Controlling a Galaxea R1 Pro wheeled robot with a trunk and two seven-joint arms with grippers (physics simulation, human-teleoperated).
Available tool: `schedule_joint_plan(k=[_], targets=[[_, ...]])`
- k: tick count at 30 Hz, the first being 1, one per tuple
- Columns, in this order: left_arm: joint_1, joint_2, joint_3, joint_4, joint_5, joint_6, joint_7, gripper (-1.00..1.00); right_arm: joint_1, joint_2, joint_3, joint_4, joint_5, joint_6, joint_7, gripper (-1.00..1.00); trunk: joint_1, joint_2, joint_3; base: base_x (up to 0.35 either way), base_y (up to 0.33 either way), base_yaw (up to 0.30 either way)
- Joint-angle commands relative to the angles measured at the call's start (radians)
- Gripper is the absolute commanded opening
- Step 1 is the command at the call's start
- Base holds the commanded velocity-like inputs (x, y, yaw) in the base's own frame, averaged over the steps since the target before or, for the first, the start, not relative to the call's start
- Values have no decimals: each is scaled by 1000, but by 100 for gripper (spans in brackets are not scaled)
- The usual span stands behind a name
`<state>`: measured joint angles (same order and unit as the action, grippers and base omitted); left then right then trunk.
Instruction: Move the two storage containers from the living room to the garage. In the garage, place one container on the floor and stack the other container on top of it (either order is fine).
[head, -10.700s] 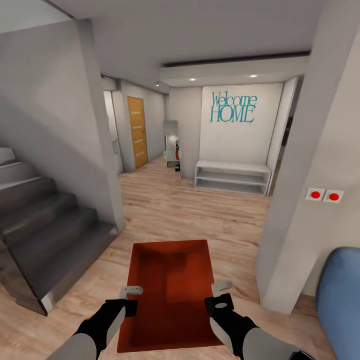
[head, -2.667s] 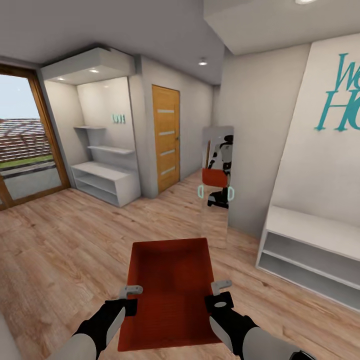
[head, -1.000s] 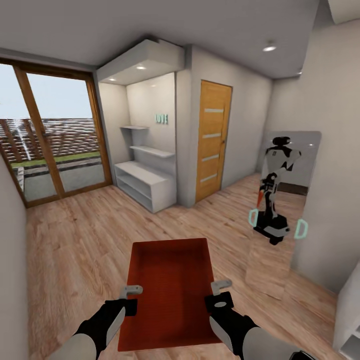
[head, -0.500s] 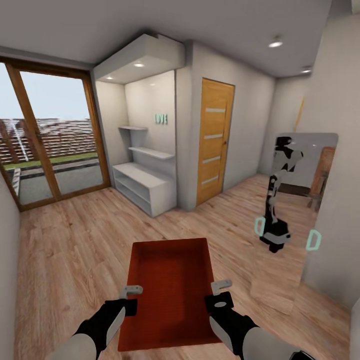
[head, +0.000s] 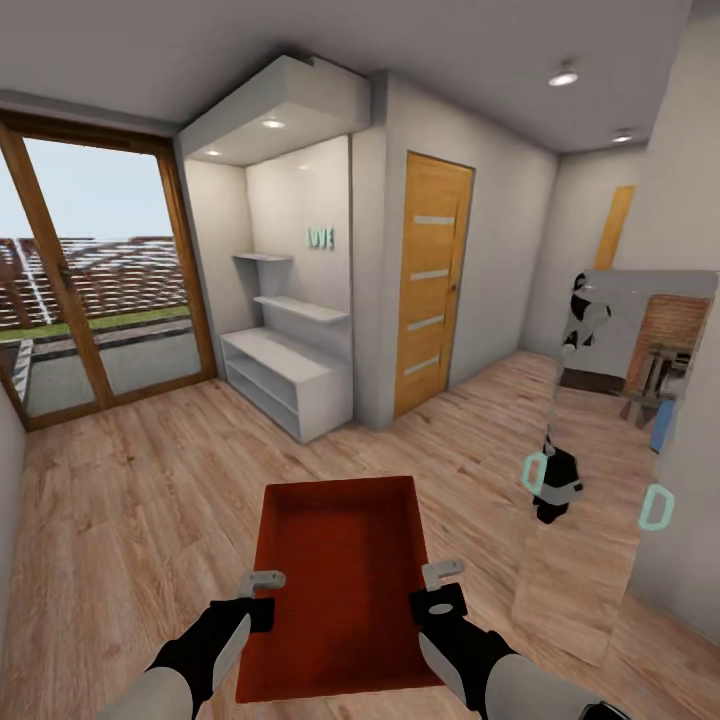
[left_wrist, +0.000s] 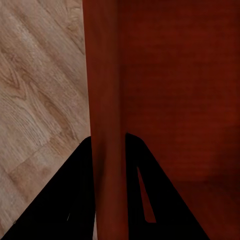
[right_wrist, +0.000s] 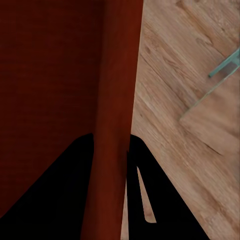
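One orange-red storage container (head: 340, 585) is carried level in front of the robot, above the light wood plank floor (head: 130, 500), its open top facing up and its long sides running away from the robot. The left hand (head: 262, 592) is clamped on the container's left wall about midway along its length, and the right hand (head: 440, 588) is clamped on the right wall at the same depth. In the left wrist view the thin red wall (left_wrist: 106, 125) runs straight between the two dark fingers (left_wrist: 65, 200), one inside the bin and one outside, with plank flooring (left_wrist: 35, 95) beyond the outer side. The right wrist view shows the same pinch on the opposite wall (right_wrist: 117, 110), fingers (right_wrist: 165, 200) on either side of it, and wood planks (right_wrist: 185, 75) beside it. Ahead stands a white shelving niche (head: 285, 350) with a small teal word on its back wall, and just right of it a closed wooden door (head: 432, 285). To the left is a wood-framed glass door (head: 95, 290) looking outside. At the right a tall mirror (head: 610, 450) leans against the wall, reflecting part of the robot and a patch of brick.
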<state>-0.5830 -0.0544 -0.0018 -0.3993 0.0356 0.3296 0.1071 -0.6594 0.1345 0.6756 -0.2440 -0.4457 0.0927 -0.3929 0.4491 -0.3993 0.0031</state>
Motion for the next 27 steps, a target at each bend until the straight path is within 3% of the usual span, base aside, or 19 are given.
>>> schedule_joint_plan(k=[1, 27], targets=[[0, -1, 9, -3, -12, 6, 6, -100, 0, 1, -1, -17, -10, 7, 14, -100, 1, -1, 0, 322, 0, 0], [0, -1, 9, -3, -12, 6, 6, -100, 0, 1, -1, -17, -10, 7, 14, -100, 1, -1, 0, 322, 0, 0]])
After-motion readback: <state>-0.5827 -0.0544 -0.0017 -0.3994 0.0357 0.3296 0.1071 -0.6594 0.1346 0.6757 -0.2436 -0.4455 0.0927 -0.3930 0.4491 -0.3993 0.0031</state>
